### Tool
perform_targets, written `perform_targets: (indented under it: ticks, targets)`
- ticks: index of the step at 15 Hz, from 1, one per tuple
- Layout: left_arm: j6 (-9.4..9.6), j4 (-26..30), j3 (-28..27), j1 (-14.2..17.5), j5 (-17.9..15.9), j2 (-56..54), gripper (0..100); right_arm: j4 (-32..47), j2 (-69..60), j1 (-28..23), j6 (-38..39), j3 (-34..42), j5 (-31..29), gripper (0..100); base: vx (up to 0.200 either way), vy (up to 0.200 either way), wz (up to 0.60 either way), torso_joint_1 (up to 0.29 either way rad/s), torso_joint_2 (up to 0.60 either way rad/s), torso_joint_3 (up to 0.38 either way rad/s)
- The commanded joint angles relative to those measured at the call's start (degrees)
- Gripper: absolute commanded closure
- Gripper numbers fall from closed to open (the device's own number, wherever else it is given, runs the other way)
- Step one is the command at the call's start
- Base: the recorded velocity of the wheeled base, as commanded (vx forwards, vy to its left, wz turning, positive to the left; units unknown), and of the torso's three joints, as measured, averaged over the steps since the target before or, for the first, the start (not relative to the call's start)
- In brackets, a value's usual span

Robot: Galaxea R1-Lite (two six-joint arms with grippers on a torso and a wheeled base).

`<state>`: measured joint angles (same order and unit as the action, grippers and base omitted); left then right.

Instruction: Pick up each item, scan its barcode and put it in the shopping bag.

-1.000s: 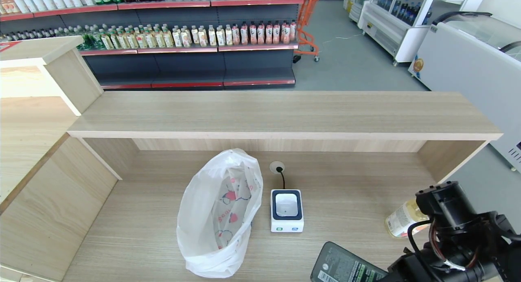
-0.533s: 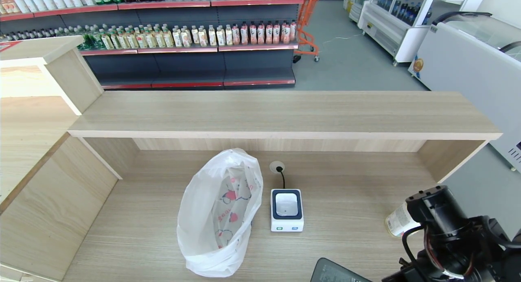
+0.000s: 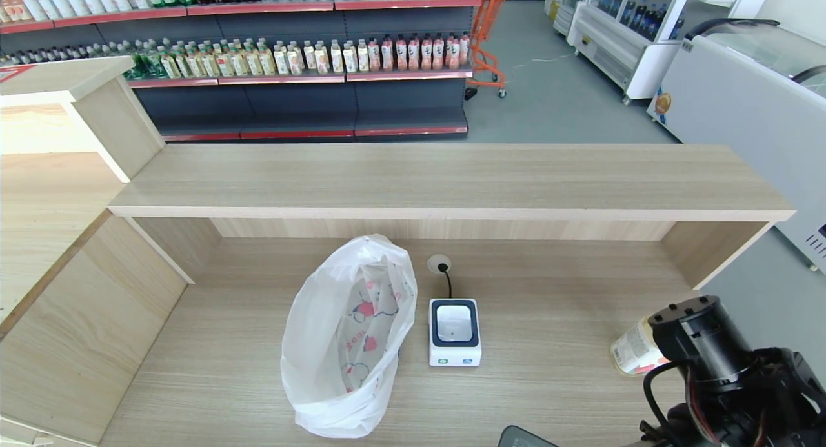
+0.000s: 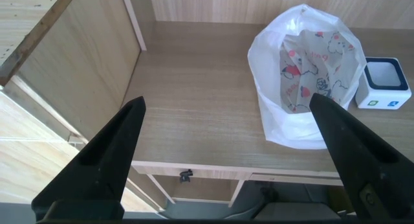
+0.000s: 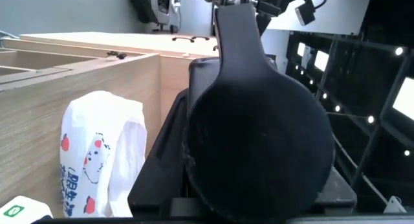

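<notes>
A white plastic shopping bag (image 3: 348,337) stands open mid-counter with nothing inside; it also shows in both wrist views (image 4: 307,75) (image 5: 103,153). The white barcode scanner (image 3: 455,332) sits right beside it (image 4: 387,81). My right gripper (image 5: 238,30) is shut on a dark pouch (image 5: 259,146), of which a corner (image 3: 526,437) peeks over the counter's near edge. A bottle (image 3: 635,351) with a pale label lies at the right, partly hidden behind my right arm. My left gripper (image 4: 226,104) hangs open above the counter's near left, holding nothing.
A raised wooden ledge (image 3: 452,179) runs along the back of the counter, with side walls at left (image 3: 84,318) and right (image 3: 716,253). The scanner's cable (image 3: 446,280) runs to a hole behind it. Store shelves and freezers stand beyond.
My right arm has drawn back toward the near edge, and the dark pouch it holds has slid almost out of the head view's bottom. The bag, scanner and bottle have stayed put.
</notes>
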<state>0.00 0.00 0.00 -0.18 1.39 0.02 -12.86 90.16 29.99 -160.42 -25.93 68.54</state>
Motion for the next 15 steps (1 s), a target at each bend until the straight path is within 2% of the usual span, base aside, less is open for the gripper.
perform_targets:
  ticks: [1,2,4,5,6,7,9,11,12,14,15]
  targets:
    - [0.0,0.0,-0.09,0.01,0.02,-0.02,0,0.12,-0.78,0.07,-3.76,-0.09,0.02,100,0.0,0.0,0.0,0.0,0.0,0.0]
    - [0.0,0.0,0.0,0.01,0.02,-0.02,0,0.64,-2.18,-0.19,4.06,-0.88,-0.07,100,0.0,0.0,0.0,0.0,0.0,0.0]
    - [0.0,0.0,0.0,0.01,0.02,-0.02,0,-1.11,-7.54,-0.9,29.46,-2.28,-0.42,100,0.0,0.0,0.0,0.0,0.0,0.0]
    - [0.0,0.0,0.0,0.01,0.02,-0.02,0,-2.78,-12.47,-5.56,38.86,-3.51,-0.6,100,0.0,0.0,0.0,0.0,0.0,0.0]
    - [0.0,0.0,-0.09,0.01,0.02,-0.02,0,-2.61,-15.89,-13.2,48.36,-2.46,-1.3,100,0.0,0.0,0.0,0.0,0.0,0.0]
    - [0.0,0.0,0.0,0.01,0.02,-0.02,0,-1.82,-17.83,-15.22,57.5,0.09,-1.21,100,0.0,0.0,0.0,0.0,0.0,0.0]
    - [0.0,0.0,0.0,0.01,0.02,-0.02,0,-1.38,-18.79,-15.22,73.23,-1.58,-1.21,100,0.0,0.0,0.0,0.0,0.0,0.0]
    - [0.0,0.0,0.0,0.01,0.02,-0.02,0,-1.73,-18.88,-15.93,95.38,-6.24,-1.21,100,0.0,0.0,0.0,0.0,0.0,0.0]
    - [0.0,0.0,0.0,0.01,0.02,-0.02,0,-1.73,-18.88,-16.54,101.27,-7.29,-1.21,100,0.0,0.0,0.0,0.0,0.0,0.0]
    - [0.0,0.0,0.0,0.01,0.02,-0.02,0,-1.82,-19.32,-26.03,133.7,-9.4,-3.94,100,0.0,0.0,0.0,0.0,0.0,0.0]
    - [0.0,0.0,0.0,0.01,0.02,-0.02,0,-1.73,-19.06,-29.9,144.51,-8.61,-4.02,100,0.0,0.0,0.0,0.0,0.0,0.0]
